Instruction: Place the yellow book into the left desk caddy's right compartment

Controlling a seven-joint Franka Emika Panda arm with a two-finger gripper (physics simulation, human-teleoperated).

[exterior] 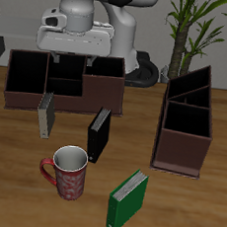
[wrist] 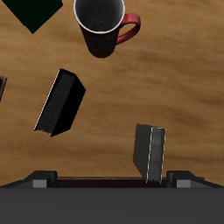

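Note:
The yellow book (exterior: pixel 46 115) stands upright on the table just in front of the long low brown caddy; it also shows in the wrist view (wrist: pixel 150 153). The right desk caddy (exterior: pixel 179 152), dark maroon-brown with tall walls and inner dividers, stands far across the table from the book. My gripper (exterior: pixel 74 58) hangs open and empty above the long low caddy, behind and above the yellow book, not touching it. In the wrist view my gripper (wrist: pixel 110 179) has its fingers spread wide.
A long low brown caddy (exterior: pixel 100 94) stands at the back under my gripper. A black book (exterior: pixel 99 134) stands mid-table, and shows in the wrist view (wrist: pixel 59 103). A red mug (exterior: pixel 68 172) and a green book (exterior: pixel 127 199) stand near the front edge. A plant (exterior: pixel 194 25) stands behind.

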